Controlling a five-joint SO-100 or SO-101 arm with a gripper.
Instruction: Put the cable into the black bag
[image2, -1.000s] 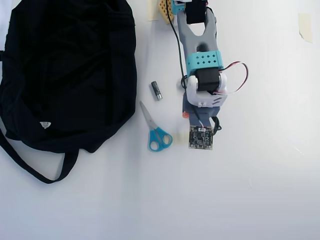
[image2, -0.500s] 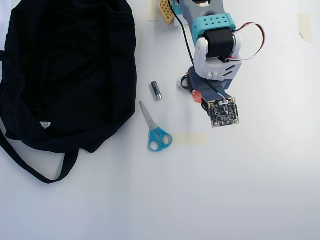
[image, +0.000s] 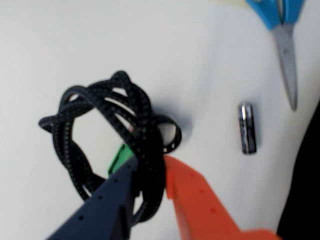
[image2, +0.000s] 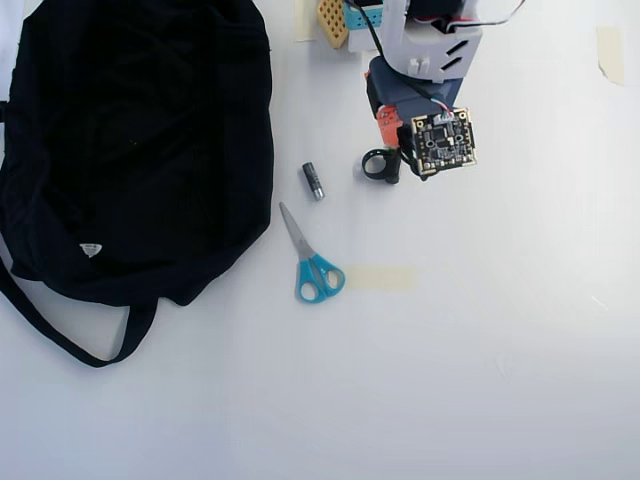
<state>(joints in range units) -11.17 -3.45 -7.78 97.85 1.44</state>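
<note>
Gripper (image: 149, 172) clamped on the cable (image: 107, 145), coil strand pinched between the blue and orange fingers in the wrist view. Cable partly hidden under the arm in the overhead view, near the battery (image2: 313, 181), well apart from the bag (image2: 130, 150).

The cable (image: 105, 120) in my hand (image: 147, 172) looks braided and matt. My fingers (image: 200, 205) are smooth plastic. The bag (image2: 130, 140) is soft matt cloth; the desk (image2: 480, 350) is smooth.
</note>
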